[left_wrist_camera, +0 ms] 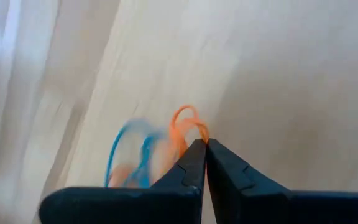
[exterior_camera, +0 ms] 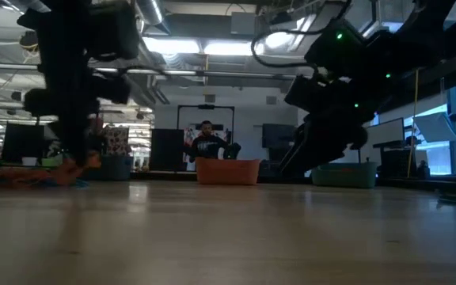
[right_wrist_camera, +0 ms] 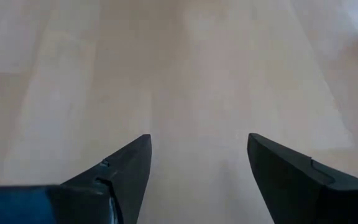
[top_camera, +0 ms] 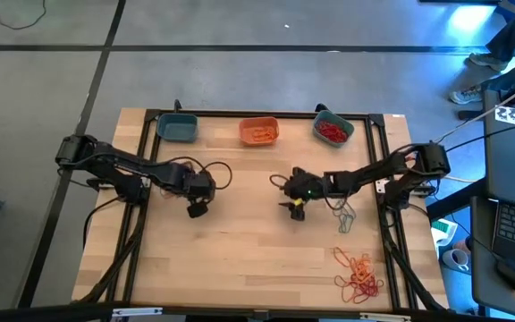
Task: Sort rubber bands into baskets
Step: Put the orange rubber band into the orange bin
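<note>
**Q:** Which step is in hand?

**A:** Carry, I judge. My left end effector (left_wrist_camera: 202,144) is pinched tight on a thin elastic rubber band (left_wrist_camera: 185,127): an orange loop at the tips, a blurred teal one on the counter behind it. In the high view that end effector (top_camera: 198,208) hangs left of centre over the pale wooden counter (top_camera: 240,259). My right end effector (right_wrist_camera: 199,155) has its fingers spread wide, nothing between them, only bare wood beyond. It sits near frame centre in the high view (top_camera: 295,207).

**Q:** Where is the rest of the work?

**A:** Orange loose pile (top_camera: 358,275), lower right of the high view. A few greyish loops (top_camera: 344,215) just right of my right end effector. Three small rounded plastic tubs along the upper edge: teal-blue basket (top_camera: 177,128) at left, orange basket (top_camera: 258,131) in the middle, second teal-blue basket (top_camera: 333,128) at right, holding red bands.

**Q:** How does the held loop lie?

**A:** In the left wrist view it stands out beyond the fingertips, long axis roughly continuing the line of the fingers.

**Q:** Next move?

**A:** Only the orange in the pinch, it seems. Probably go toward my right end effector and let go there. Risk: it drops early.
</note>
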